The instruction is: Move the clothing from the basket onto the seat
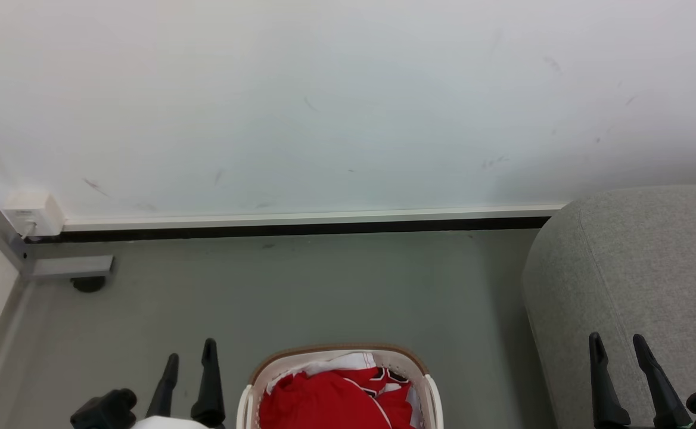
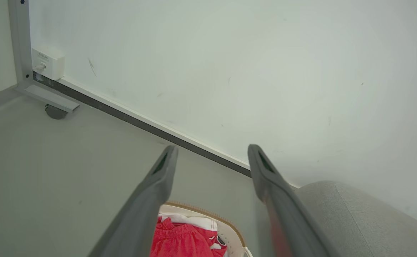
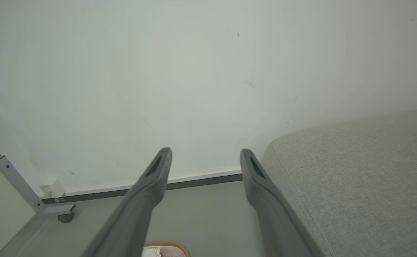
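The white basket [image 1: 431, 393] with its brown rim stands on the floor at the bottom middle of the head view, cut off by the frame edge. Red clothing [image 1: 324, 402] with white trim lies heaped inside it; the left wrist view catches the clothing [image 2: 180, 239] and the basket [image 2: 226, 228] low down. The light-grey seat [image 1: 640, 268] rises at the right, also seen as the seat [image 2: 365, 221] and the seat [image 3: 358, 178]. My left gripper [image 1: 190, 357] stands open left of the basket, holding nothing. My right gripper [image 1: 617, 342] stands open in front of the seat, also holding nothing.
A white wall [image 1: 348, 101] with a dark baseboard [image 1: 300, 229] closes the space behind. At the far left a grey metal post foot [image 1: 68, 268] and a white socket box [image 1: 29, 213] sit in the corner. Grey floor [image 1: 324, 292] lies between the basket and the wall.
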{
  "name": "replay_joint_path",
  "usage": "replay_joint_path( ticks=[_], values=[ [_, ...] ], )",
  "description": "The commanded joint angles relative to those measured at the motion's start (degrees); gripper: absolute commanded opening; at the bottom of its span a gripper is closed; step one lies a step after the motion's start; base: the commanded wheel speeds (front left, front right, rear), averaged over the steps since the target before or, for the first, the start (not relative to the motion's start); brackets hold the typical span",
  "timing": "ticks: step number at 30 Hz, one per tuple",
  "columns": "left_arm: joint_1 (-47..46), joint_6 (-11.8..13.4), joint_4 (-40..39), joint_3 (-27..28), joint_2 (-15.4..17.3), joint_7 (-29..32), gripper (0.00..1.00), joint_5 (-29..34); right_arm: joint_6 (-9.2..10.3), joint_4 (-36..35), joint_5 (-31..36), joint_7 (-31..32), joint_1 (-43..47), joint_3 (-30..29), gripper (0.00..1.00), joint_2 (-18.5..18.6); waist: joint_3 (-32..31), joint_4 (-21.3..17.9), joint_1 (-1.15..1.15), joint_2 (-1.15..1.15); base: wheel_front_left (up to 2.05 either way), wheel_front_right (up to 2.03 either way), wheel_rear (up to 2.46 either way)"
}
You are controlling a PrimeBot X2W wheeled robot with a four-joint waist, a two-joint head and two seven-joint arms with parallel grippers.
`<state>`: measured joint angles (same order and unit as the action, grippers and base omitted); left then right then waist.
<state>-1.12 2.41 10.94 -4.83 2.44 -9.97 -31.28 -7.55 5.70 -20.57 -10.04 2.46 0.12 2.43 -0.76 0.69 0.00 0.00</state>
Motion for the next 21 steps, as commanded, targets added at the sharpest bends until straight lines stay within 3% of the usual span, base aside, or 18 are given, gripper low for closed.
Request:
replay_joint_path(
  ticks=[1,21],
  values=[
    [0.3,0.2,-0.5,-0.1,0.5,-0.5,1.00,1.8,0.08,-0.5,1.2,-0.4,0.1,-0.1,1.00,0.6,0.0,-0.1,0.00,0.00,0.00,0.00,0.00],
    [0.9,1.0,0.6,-0.8,0.6,-3.0,1.00,11.9,0.10,3.8,7.3,-2.9,1.2,-0.5,1.00,0.6,-0.1,0.0,0.00,0.00,0.00,0.00,0.00]
  ],
)
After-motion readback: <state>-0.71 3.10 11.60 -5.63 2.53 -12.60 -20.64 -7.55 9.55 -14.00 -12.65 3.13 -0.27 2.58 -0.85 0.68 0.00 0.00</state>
